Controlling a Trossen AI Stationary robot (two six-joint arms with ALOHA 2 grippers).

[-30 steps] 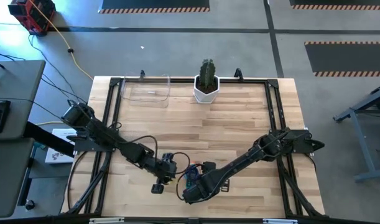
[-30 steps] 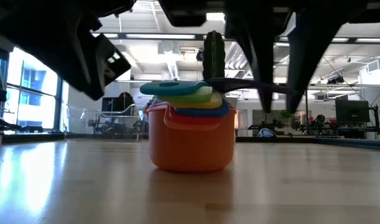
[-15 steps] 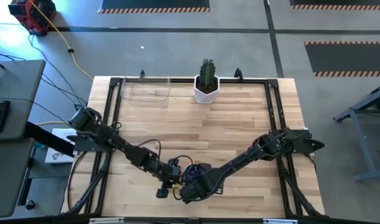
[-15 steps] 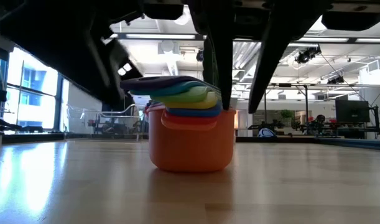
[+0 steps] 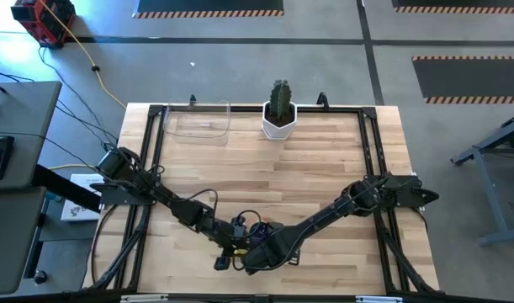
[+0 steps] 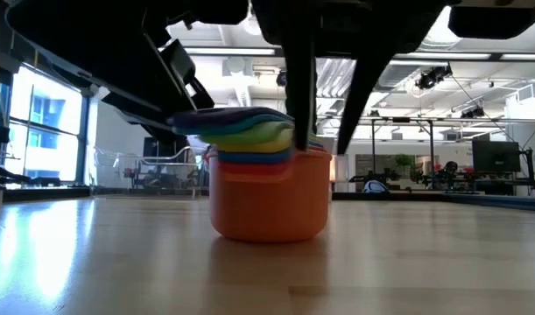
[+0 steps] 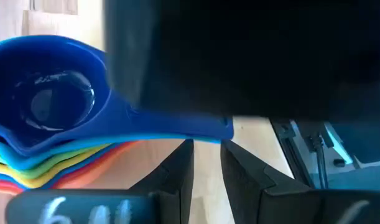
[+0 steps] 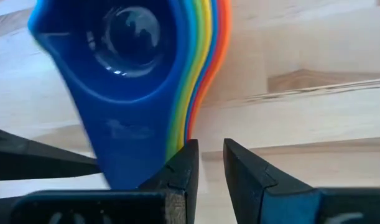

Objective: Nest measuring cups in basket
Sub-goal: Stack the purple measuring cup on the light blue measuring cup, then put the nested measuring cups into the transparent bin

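Observation:
The measuring cups stand nested in one stack [image 6: 267, 175] near the table's front edge [image 5: 255, 230]. An orange cup is at the bottom and a dark purple-blue one [image 8: 124, 56] on top. The stack rests on the orange cup's base, and the handles fan out together. My left gripper [image 7: 207, 163] comes in slanting, its fingertips just under the top handle's end [image 7: 222, 129]. My right gripper [image 8: 211, 158] points down beside the handles. Both are open by a narrow gap, with bare wood between the fingers. The clear basket [image 5: 227, 118] stands at the far left. My left gripper has its fingertips [image 7: 185, 163] right below the free end of the top cup's handle; I cannot tell whether they touch it. My right gripper has the outer side of one finger [image 8: 185, 163] close against the side edge of the stacked handles [image 8: 176, 144]; whether it touches does not show.
A white pot with a cactus [image 5: 279, 116] stands at the table's far edge, right of the basket. The two arms cross close together over the stack. A dark frame rail [image 5: 370, 151] runs around the wooden tabletop.
The purple-blue cup, which hung just above the stack beside my right gripper's fingers, now sits nested on top. My left gripper has moved toward the near edge and the stack, turning a little. My right gripper has tipped steeper over the handles.

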